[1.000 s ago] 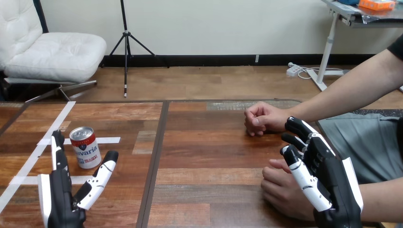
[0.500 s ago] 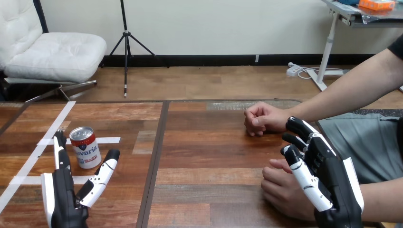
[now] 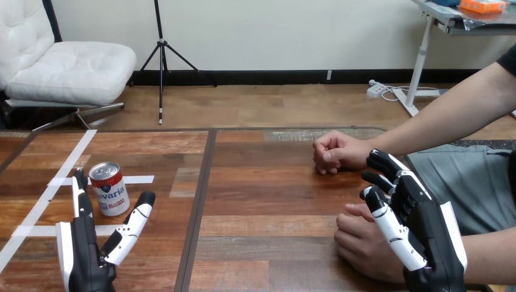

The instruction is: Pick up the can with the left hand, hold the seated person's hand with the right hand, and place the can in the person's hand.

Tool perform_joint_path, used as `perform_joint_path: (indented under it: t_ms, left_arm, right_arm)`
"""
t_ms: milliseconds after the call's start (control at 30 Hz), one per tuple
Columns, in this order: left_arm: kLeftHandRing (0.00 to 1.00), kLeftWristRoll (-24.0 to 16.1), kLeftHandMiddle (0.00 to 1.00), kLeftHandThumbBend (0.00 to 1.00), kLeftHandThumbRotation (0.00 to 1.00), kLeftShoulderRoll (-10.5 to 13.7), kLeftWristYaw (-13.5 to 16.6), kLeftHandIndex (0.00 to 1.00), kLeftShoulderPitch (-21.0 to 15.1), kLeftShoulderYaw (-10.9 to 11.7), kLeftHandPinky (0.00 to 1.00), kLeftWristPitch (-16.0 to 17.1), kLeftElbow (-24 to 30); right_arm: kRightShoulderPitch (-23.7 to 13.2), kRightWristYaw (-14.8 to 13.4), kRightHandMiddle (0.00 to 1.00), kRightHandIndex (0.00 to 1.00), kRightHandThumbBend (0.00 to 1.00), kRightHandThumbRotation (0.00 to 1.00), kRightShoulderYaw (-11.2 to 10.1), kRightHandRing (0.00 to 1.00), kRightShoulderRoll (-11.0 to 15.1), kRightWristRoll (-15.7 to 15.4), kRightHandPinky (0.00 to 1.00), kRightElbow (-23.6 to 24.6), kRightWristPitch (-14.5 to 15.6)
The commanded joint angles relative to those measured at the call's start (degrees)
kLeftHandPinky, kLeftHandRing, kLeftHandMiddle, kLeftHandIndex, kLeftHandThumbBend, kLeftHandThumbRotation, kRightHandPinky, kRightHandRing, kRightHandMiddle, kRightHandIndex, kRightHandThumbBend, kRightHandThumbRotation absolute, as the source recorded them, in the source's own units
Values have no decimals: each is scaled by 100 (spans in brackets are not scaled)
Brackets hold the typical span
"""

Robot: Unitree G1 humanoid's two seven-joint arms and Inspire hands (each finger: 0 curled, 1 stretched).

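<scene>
A red, white and silver can [image 3: 109, 188] stands upright on the wooden table [image 3: 268, 201] at the left. My left hand [image 3: 91, 252] is just in front of it, open, with straight fingers beside the can's left side and the thumb reaching toward its right; I cannot tell whether they touch it. My right hand [image 3: 414, 225] is open at the lower right, over the wrist side of the person's near hand [image 3: 362, 240], which rests curled on the table. The person's far hand [image 3: 333, 152] lies closed on the table further back.
White tape lines [image 3: 64, 173] cross the table's left part, under and around the can. A dark seam [image 3: 201, 201] runs down the table's middle. The person's forearms come in from the right edge.
My left hand has crept slightly forward and right toward the can. The right hand, the can and the person's hands have stayed put.
</scene>
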State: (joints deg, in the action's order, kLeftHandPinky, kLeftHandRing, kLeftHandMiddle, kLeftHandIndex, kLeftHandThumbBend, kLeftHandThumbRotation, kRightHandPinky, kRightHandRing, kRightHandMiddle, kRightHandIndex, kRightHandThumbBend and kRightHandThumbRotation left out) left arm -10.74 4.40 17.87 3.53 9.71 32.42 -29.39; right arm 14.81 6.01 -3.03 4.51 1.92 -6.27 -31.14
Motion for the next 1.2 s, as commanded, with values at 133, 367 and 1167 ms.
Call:
perform_joint_path:
  t_ms: [133, 367, 1167]
  left_arm:
    - [100, -71, 100, 80, 51, 147, 41, 100, -536, -74, 100, 31, -59]
    - [100, -43, 100, 77, 50, 165, 34, 100, -651, -53, 100, -83, -96]
    - [100, -147, 100, 69, 37, 236, 413, 100, -1183, -23, 100, -649, -255]
  right_arm:
    - [-369, -3, 88, 85, 53, 60, -36, 84, 44, 3, 75, 114, -112]
    - [-369, 3, 88, 85, 53, 60, -32, 84, 48, 6, 75, 100, -112]
    - [-369, -49, 87, 85, 54, 61, -41, 83, 79, -126, 74, 114, -166]
